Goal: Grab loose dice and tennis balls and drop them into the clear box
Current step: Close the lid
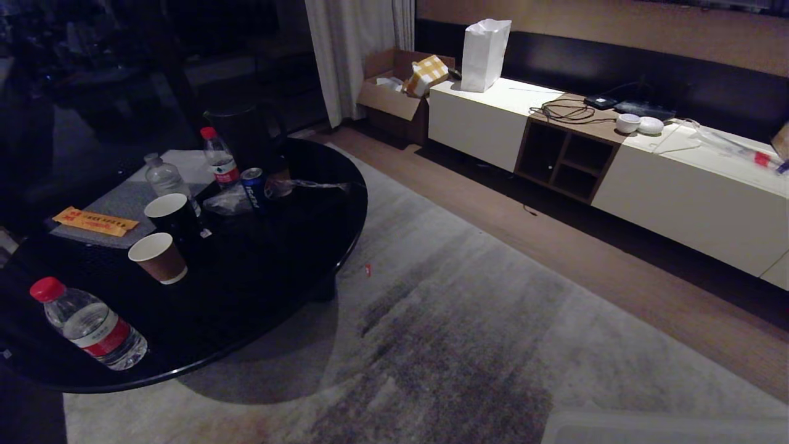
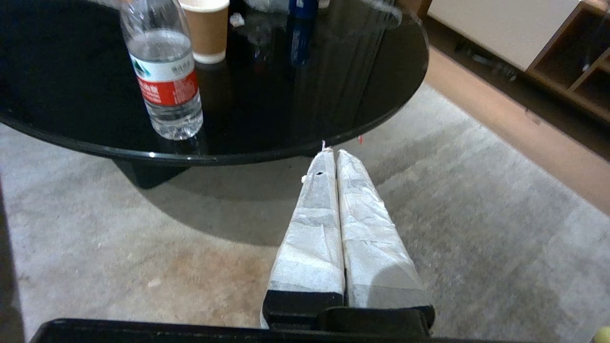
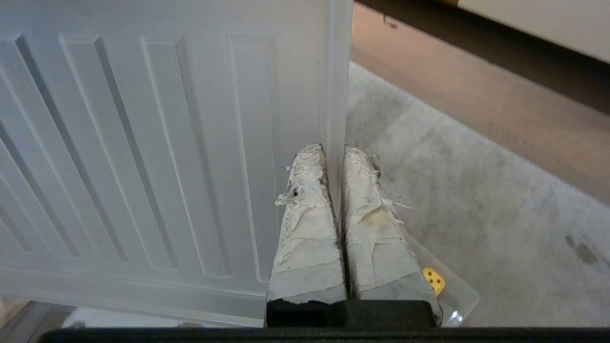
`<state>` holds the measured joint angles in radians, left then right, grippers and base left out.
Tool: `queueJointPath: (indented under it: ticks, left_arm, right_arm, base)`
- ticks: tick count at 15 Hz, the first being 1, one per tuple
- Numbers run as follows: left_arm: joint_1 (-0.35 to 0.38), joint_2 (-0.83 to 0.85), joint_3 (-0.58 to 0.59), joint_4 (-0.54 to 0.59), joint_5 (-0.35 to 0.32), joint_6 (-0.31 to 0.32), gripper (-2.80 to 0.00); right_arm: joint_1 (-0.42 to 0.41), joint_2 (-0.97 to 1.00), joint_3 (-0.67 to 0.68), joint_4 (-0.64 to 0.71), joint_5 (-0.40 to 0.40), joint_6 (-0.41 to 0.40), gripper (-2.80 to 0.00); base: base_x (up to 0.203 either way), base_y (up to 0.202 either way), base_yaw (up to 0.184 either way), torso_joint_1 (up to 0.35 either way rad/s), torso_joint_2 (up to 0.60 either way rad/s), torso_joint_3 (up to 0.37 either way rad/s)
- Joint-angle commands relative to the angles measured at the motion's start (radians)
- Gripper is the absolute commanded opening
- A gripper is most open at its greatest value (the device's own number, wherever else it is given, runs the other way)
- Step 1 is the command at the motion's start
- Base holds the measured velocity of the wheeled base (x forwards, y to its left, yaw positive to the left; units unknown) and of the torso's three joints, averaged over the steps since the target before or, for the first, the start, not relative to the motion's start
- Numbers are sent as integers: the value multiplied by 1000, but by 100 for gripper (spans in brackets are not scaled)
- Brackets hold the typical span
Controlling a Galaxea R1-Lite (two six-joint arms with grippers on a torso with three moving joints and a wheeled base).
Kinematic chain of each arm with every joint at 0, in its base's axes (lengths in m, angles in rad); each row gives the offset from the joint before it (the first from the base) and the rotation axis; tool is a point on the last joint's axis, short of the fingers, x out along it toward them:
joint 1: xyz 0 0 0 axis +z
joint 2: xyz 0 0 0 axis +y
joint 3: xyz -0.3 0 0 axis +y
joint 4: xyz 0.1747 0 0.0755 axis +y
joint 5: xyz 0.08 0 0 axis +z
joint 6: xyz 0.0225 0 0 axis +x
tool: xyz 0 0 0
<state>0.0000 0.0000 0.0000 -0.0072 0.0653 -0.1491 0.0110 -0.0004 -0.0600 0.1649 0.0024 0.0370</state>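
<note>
Neither arm shows in the head view. My left gripper (image 2: pixel 335 152) hangs shut and empty over the grey rug (image 2: pixel 476 214), just off the rim of the black round table (image 2: pixel 286 152). My right gripper (image 3: pixel 333 147) is shut with nothing in it, above the edge of a ribbed whitish lid (image 3: pixel 143 143). A corner of the clear box (image 3: pixel 464 297) shows beside its fingers, with a yellow dark-pipped die (image 3: pixel 433 280) inside. The beige dice are out of view. A yellow-green sliver (image 2: pixel 604 335) sits at the left wrist view's corner; I cannot tell whether it is a tennis ball.
The table (image 1: pixel 296 246) carries water bottles (image 1: pixel 92 327), paper cups (image 1: pixel 159 258) and a blue can (image 1: pixel 254 188). A tiny red scrap (image 1: pixel 368 269) lies on the rug. A low white cabinet (image 1: pixel 678 191) runs along the far wall, past wooden floor. The lid's edge (image 1: pixel 659 425) shows low in the head view.
</note>
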Motion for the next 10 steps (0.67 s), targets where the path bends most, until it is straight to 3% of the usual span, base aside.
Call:
queueJointPath:
  ticks: [1,10]
  left_arm:
    - [0,2,2,-2,1,-1,-280]
    - [0,1,2,-1,1,-1,-280]
  right_arm:
    - [0,2,0,1,1,0,-280]
    - [0,2,0,1,1,1,-280]
  base:
    - [0,0,0,6,2,207]
    - [0,0,0,1,1,201]
